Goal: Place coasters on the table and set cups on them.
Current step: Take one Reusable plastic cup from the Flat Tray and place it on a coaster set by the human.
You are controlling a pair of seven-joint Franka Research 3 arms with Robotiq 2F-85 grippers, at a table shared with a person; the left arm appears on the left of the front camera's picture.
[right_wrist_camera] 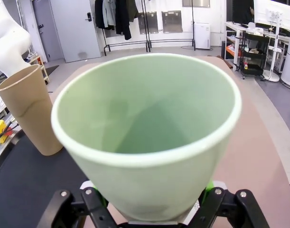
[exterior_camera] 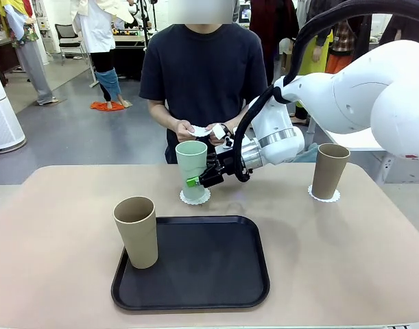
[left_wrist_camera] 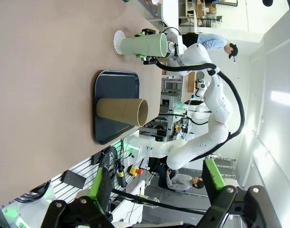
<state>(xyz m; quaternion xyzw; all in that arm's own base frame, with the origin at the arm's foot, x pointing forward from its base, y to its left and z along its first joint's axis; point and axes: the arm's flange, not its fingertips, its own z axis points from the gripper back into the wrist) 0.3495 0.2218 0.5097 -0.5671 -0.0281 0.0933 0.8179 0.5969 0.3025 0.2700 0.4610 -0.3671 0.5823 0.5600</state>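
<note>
Mint green tapered tumbler (exterior_camera: 191, 161) stands on a scalloped white coaster (exterior_camera: 195, 198), the right pincer (exterior_camera: 197, 181) clamped low on it. Behind the pincer's wrist a tan tumbler (exterior_camera: 329, 170) sits on a second coaster (exterior_camera: 324, 197); ahead of its fingertips the third tumbler (exterior_camera: 136, 232) waits at the black tray (exterior_camera: 195, 267). The left pincer (left_wrist_camera: 156, 187) hangs open, empty.

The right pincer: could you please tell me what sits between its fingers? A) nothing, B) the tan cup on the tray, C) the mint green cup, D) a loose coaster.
C: the right pincer has its fingers either side of the mint green cup, near its base.
</note>
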